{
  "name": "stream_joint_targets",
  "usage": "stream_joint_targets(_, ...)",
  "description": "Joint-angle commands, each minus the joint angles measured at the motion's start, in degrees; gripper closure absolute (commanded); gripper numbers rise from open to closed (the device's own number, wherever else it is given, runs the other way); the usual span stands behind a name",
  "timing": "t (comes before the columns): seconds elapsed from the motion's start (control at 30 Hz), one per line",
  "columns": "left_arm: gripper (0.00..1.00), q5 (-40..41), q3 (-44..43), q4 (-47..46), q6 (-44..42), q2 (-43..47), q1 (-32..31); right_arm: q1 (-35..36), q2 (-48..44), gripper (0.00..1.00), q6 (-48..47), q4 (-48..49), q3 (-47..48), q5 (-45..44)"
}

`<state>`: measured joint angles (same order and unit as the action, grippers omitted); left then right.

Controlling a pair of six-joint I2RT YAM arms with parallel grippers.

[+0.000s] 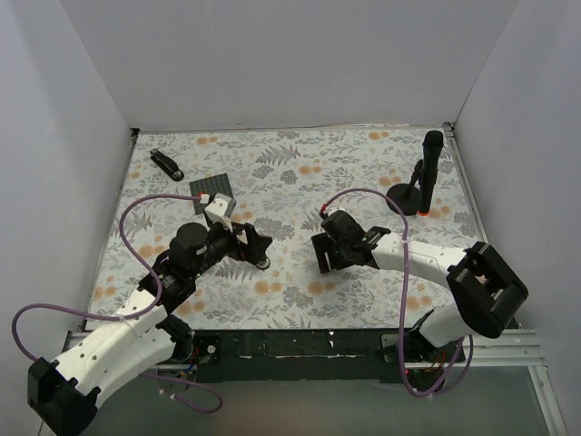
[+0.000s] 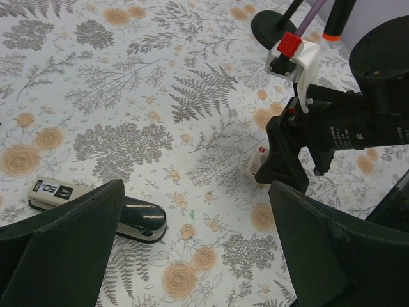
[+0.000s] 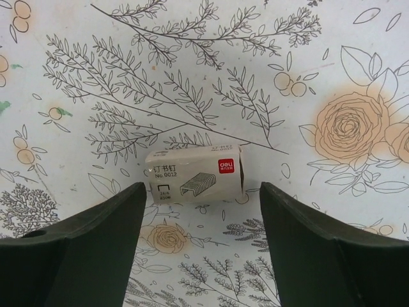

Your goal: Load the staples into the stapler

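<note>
Your left arm reaches from the near-left corner out to the middle of the desk (image 1: 363, 154), wrist raised. Its left pincer (image 1: 259, 243) points right with the fingers spread wide and nothing between them. Your right arm folds at the elbow by the right edge and runs its forearm back to the left, so the right pincer (image 1: 321, 256) faces the left one, near it but apart. The right pincer is also spread wide and holds nothing. Its wrist view shows one finger on either side of the box of staples (image 3: 195, 174), and neither finger touches it. There is one such box, whitish, lying flat on its long side. The left wrist view shows one stapler (image 2: 96, 214), black on top, grey below, with a pale label. It lies flat, partly behind one left finger, and you cannot tell whether they touch. A second slim black piece (image 1: 166, 163) lies far off in the far-left corner and looks like another stapler, which would make two. You also have one dark grey mat (image 1: 213, 189) beyond the left wrist and one tall black stand (image 1: 428, 173) on a round base at far right.
</note>
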<state>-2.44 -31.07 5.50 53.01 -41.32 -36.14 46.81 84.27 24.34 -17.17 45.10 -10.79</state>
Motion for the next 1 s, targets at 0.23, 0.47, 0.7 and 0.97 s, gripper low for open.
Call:
stream_joint_targets(0.23,0.02,-2.8,0.4,-1.6,9.1,-1.9,-4.9,-0.5,-8.2,0.22,-1.4,-1.6,-0.1,-2.0)
stream_joint_targets(0.47,0.02,4.1,-1.5,-3.6,10.4,-9.8,-14.4,-11.2,-13.2,0.33,-3.3,4.6,-6.3,11.1)
stream_joint_targets(0.7,0.02,11.1,-5.3,-5.1,6.0,-21.1,-23.4,-17.6,-15.6,0.34,-3.9,8.4,-10.0,18.8)
stream_joint_targets(0.97,0.02,14.3,-15.4,-6.6,-8.5,-40.6,-26.3,-22.5,-22.6,0.33,-0.8,11.7,-15.4,17.7)
